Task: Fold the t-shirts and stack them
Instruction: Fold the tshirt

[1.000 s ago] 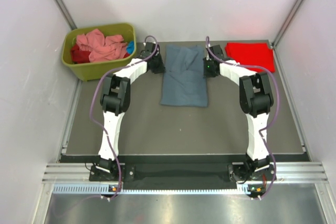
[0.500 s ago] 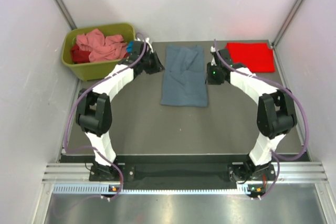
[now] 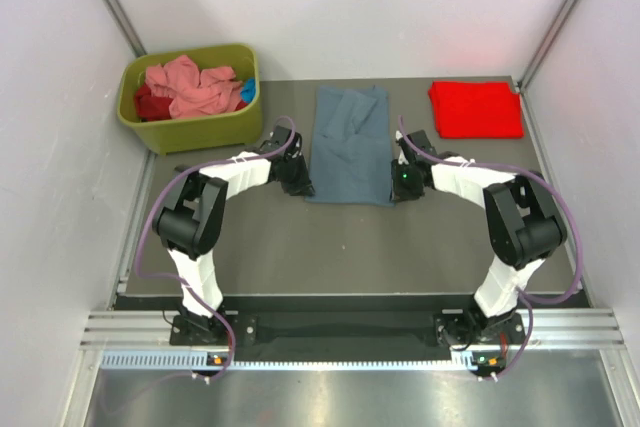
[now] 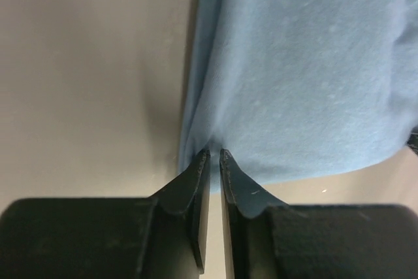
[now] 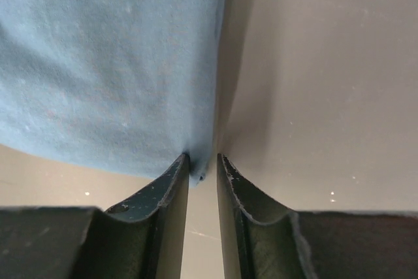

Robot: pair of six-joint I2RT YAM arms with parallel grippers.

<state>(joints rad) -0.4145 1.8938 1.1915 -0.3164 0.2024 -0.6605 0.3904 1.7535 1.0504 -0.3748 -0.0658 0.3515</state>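
Observation:
A slate blue-grey t-shirt (image 3: 350, 147) lies folded into a long strip at the middle of the table. My left gripper (image 3: 300, 185) is at its near left corner. In the left wrist view the left gripper (image 4: 214, 153) has its jaws almost together, and the blue cloth (image 4: 307, 83) puckers between the tips. My right gripper (image 3: 402, 185) is at the near right corner. In the right wrist view the right gripper (image 5: 203, 157) stands slightly open; the shirt (image 5: 111, 63) corner rests against one finger, with bare table beside the other. A folded bright red t-shirt (image 3: 476, 109) lies at the back right.
An olive-green bin (image 3: 200, 133) stands at the back left, holding crumpled salmon pink (image 3: 190, 87) and dark red (image 3: 150, 103) shirts. Grey walls close in the table on both sides and at the back. Both arms bend low over the table on either side of the blue shirt.
Both grippers have moved from about halfway along the blue-grey shirt down its sides to its near corners. The shirt looks unmoved.

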